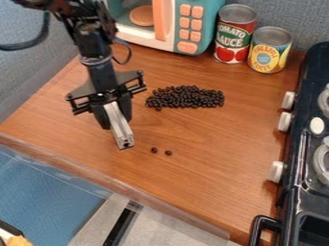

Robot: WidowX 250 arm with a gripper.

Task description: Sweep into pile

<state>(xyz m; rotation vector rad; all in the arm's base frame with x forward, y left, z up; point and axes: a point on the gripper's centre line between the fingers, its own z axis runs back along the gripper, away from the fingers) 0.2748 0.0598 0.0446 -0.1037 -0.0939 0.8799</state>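
Black handle (262, 227) and black toy stove (290, 206) sit nearest the camera, by the near right corner of the tabletop (212, 178), with the stove running up along the right edge; three white knobs (276, 171) stick out from its side toward the wood, and light grey burner rings (322, 164) show on its top. Along the near edge runs a strip of clear plastic (128, 194). Over the left part of the tabletop hangs the black gripper (115, 115), its fingers pinching a silver metal bar (120, 127) whose free end slants down toward the near edge; whether that end touches the wood, I cannot tell. Just beside the end, on the side toward the stove, lie two loose dark beans (154, 150), a little apart from each other and well apart from the rest. The rest form a long pile of dark beans (185, 97) farther back, between the gripper and the stove, stretched from left to right, ragged at its rim. At the far edge stands a teal and white toy microwave (221, 7) with orange buttons (185, 22), and to its right, upright and close together, a can with a red and green label (234, 36) and a shorter can with a yellow and blue label (269, 52)
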